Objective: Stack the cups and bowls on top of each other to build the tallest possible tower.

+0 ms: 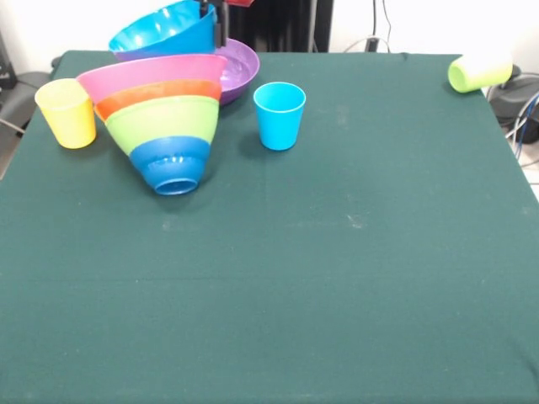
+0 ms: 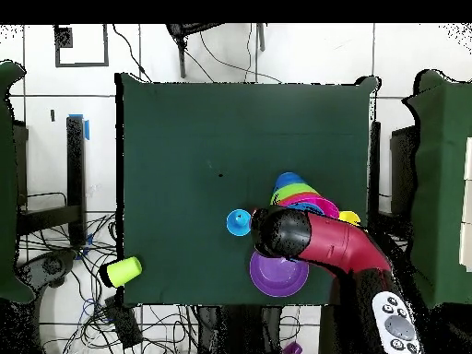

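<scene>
The tower (image 1: 164,114) stands at the far left: a small dark blue bowl (image 1: 174,164) at the bottom, then lime green (image 1: 164,119), orange-red (image 1: 152,93) and pink (image 1: 152,70) bowls. It leans. My gripper (image 1: 217,18) is shut on the rim of the light blue bowl (image 1: 164,30) and holds it tilted above and behind the tower. The purple bowl (image 1: 240,69) sits on the table behind the tower. The yellow cup (image 1: 67,112) and the light blue cup (image 1: 280,115) stand upright either side of the tower. The lime green cup (image 1: 478,72) lies on its side at the far right corner. The orange-red bowl is in the tower.
In the overhead view the red arm (image 2: 318,240) covers part of the tower (image 2: 297,194) and reaches over the purple bowl (image 2: 277,275). The green table (image 1: 337,278) spreads toward the camera. Cables lie beyond the table's right edge.
</scene>
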